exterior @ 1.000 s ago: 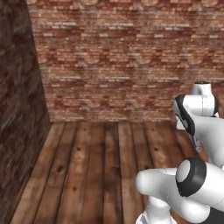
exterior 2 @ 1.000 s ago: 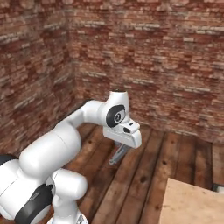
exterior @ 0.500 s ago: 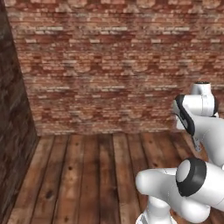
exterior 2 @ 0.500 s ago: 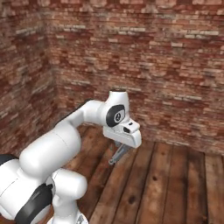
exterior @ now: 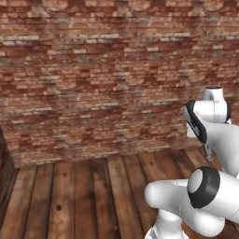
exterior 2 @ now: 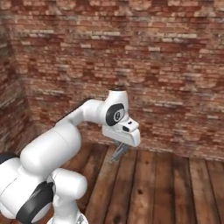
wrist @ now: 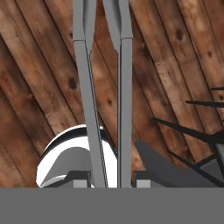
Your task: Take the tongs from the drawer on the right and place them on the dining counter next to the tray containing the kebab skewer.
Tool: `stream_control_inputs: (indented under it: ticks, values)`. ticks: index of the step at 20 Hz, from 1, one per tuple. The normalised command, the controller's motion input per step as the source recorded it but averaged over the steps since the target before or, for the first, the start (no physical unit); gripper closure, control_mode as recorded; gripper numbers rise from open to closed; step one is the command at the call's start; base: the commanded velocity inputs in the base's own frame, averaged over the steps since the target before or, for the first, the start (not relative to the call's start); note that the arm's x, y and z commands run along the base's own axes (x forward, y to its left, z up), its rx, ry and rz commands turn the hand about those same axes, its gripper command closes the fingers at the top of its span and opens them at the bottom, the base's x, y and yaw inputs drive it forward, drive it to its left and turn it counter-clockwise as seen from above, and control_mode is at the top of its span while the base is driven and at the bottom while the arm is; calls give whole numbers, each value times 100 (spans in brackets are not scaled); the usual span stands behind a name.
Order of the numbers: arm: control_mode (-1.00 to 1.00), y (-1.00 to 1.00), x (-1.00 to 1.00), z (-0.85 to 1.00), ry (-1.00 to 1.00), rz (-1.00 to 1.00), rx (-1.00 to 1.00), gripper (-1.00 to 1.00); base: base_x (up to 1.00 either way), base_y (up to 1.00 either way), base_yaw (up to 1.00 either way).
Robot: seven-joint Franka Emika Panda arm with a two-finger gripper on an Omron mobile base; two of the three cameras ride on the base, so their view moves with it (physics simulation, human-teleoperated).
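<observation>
Left base view: I see a brick wall (exterior: 93, 70) ahead and a plank floor (exterior: 84, 196) below it. My arm fills the lower right. No counter or tray is in front of the base.

Right base view: the gripper (exterior 2: 119, 152) hangs under the white hand, above the floor. A slim grey piece, the tongs (exterior 2: 117, 154), pokes down from it.

Hand view: the tongs (wrist: 124, 100) run from the bottom edge straight up the frame, two thin grey arms side by side. The fingers (wrist: 78, 177) sit close together, one either side of the tongs' arms at their lower end. I read this as a narrow grip holding the tongs, off any surface.

Step in hand: I judge this the carry leg. The tongs are out of the drawer and travelling with the base.

Next move: bring the dining counter and the tray into view first. Then lower the tongs beside the tray, and release only once they rest flat.
</observation>
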Motion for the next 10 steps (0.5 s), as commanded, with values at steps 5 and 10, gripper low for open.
stream_control_inputs:
  ticks: [5,10]
  values:
    - [100,0,0,0,0,0,0,100,69,10,-34]
    - [100,0,0,0,0,0,0,100,50,13,-54]
